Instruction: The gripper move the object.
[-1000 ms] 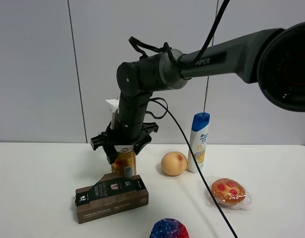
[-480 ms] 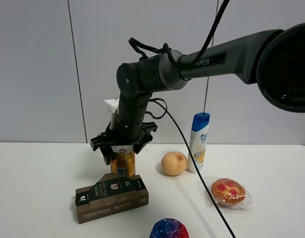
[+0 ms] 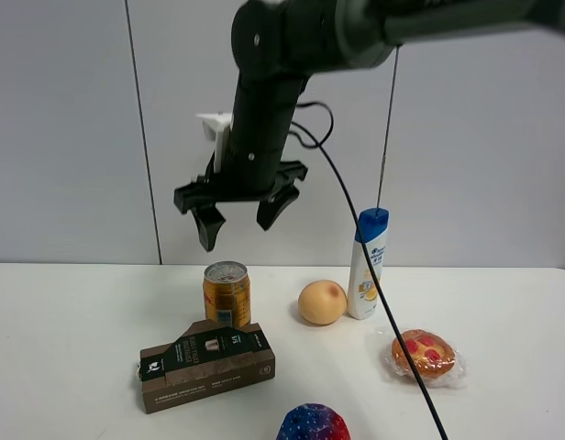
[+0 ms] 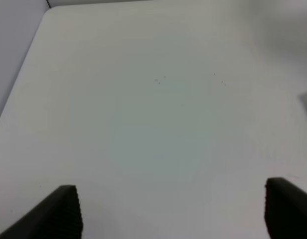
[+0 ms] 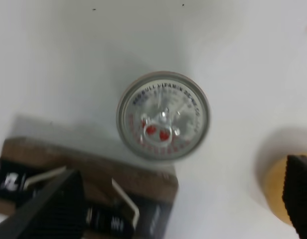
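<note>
The gold Red Bull can (image 3: 227, 293) stands upright on the white table (image 3: 72, 321), right behind a dark brown box (image 3: 207, 365). My right gripper (image 3: 237, 229) hangs open and empty a short way straight above the can, touching nothing. In the right wrist view the can's silver top (image 5: 163, 115) lies between the two black fingertips (image 5: 49, 206), with the gripper (image 5: 173, 199) wide open. My left gripper (image 4: 173, 211) is open over bare table; it does not show in the exterior view.
A white-and-blue shampoo bottle (image 3: 369, 266) and a round peach-coloured fruit (image 3: 322, 302) stand right of the can. A wrapped pastry (image 3: 427, 356) lies further right, and a red-and-blue ball (image 3: 312, 423) at the front edge. A black cable (image 3: 374, 302) hangs across the middle.
My right gripper has let go of the can and risen well above it. The can now stands free on the table behind the box.
</note>
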Controlling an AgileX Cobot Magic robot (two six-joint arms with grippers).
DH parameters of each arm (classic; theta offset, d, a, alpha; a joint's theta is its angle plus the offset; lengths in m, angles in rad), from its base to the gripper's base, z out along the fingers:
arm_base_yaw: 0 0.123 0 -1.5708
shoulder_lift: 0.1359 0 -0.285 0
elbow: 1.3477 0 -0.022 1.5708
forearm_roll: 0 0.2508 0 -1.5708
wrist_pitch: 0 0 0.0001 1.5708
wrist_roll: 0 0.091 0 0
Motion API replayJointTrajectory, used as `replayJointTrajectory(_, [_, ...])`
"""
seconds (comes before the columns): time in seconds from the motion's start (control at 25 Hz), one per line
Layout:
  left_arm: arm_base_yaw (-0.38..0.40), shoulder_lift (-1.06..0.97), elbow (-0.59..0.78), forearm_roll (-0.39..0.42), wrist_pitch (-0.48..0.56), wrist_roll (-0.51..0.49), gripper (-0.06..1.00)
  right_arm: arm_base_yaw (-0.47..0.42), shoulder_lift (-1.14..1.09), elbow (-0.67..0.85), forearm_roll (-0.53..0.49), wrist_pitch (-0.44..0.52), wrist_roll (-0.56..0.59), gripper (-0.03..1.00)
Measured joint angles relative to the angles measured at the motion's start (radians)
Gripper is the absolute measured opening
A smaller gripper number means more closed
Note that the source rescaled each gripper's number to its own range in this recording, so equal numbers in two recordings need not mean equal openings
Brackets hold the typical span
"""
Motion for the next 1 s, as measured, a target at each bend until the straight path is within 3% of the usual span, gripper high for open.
replayJointTrajectory(0.16, [0.0, 0.0, 0.0, 0.0, 0.0, 0.0, 1.0, 0.0, -0.139, -0.001, 0.0, 0.105, -0.082, 0.44])
replayJointTrajectory(0.36, [0.0, 0.0, 0.0, 0.0, 0.0, 0.0, 1.0, -0.011, -0.311, 0.052, 0.0, 0.127, -0.107, 0.44])
replayJointTrajectory(0.56, [0.0, 0.0, 0.0, 0.0, 0.0, 0.0, 1.0, -0.069, -0.532, 0.388, -0.007, 0.123, -0.038, 0.44])
replayJointTrajectory(0.76, [0.0, 0.0, 0.0, 0.0, 0.0, 0.0, 1.0, -0.171, -0.802, 0.73, 0.01, 0.05, 0.059, 0.44])
replayJointTrajectory(1.0, [0.0, 0.0, 0.0, 0.0, 0.0, 0.0, 1.0, -0.355, -1.077, 0.951, 0.012, 0.1, 0.042, 0.44])
